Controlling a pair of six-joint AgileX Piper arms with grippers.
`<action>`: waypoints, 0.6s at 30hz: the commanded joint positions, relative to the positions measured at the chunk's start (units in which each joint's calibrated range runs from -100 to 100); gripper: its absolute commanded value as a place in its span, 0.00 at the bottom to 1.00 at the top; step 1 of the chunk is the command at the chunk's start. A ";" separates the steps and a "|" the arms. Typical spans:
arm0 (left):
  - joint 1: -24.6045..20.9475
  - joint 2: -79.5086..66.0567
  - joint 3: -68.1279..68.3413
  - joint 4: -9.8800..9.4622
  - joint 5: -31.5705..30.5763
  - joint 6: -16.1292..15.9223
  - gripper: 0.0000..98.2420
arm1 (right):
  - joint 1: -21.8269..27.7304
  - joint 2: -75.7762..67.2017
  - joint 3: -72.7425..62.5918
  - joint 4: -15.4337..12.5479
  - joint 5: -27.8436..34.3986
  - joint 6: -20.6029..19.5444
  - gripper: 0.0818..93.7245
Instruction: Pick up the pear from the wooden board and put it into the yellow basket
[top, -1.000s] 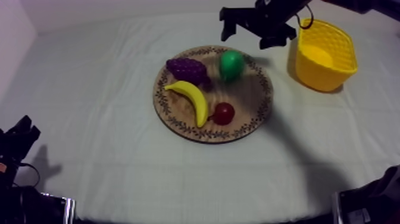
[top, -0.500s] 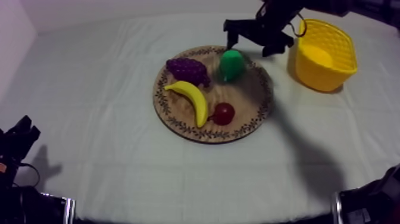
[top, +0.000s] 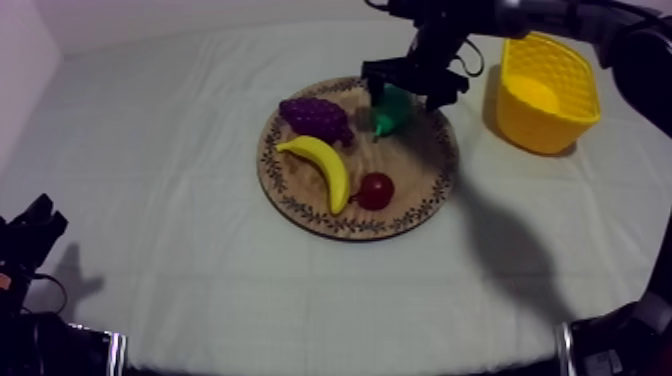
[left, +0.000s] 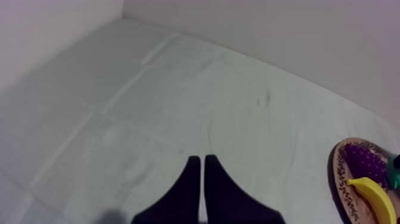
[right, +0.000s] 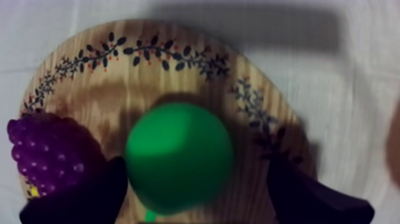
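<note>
The green pear (top: 392, 110) lies on the far side of the round wooden board (top: 420, 170), beside the purple grapes (top: 313, 117). My right gripper (top: 405, 88) hangs directly over the pear, open, with one black finger on each side of it. In the right wrist view the pear (right: 178, 156) sits between the spread fingers (right: 77, 196) of the gripper (right: 196, 170), inside the board's patterned rim (right: 161, 56); I cannot tell whether they touch it. The yellow basket (top: 590, 95) stands at the right. My left gripper (left: 199, 167) is shut, low over bare cloth.
A banana (top: 322, 165) and a small red fruit (top: 376, 190) lie on the near half of the board. The grapes (right: 50, 149) sit close against the right gripper's left finger. My left arm (top: 30, 235) rests at the lower left edge.
My right gripper has moved from beside the basket leftward and down, and now straddles the pear. The fruit, board and left arm have not moved.
</note>
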 joint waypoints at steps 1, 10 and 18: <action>-0.01 -0.04 0.00 0.01 0.00 0.02 0.00 | 0.04 0.50 -0.92 -0.57 -0.04 2.05 0.69; -0.01 -0.04 0.00 0.01 0.00 0.02 0.00 | -0.18 0.65 -0.86 -2.81 -2.09 6.92 0.38; -0.01 -0.04 0.00 0.01 0.00 0.02 0.00 | -0.79 -3.40 1.45 -3.15 -1.20 8.26 0.35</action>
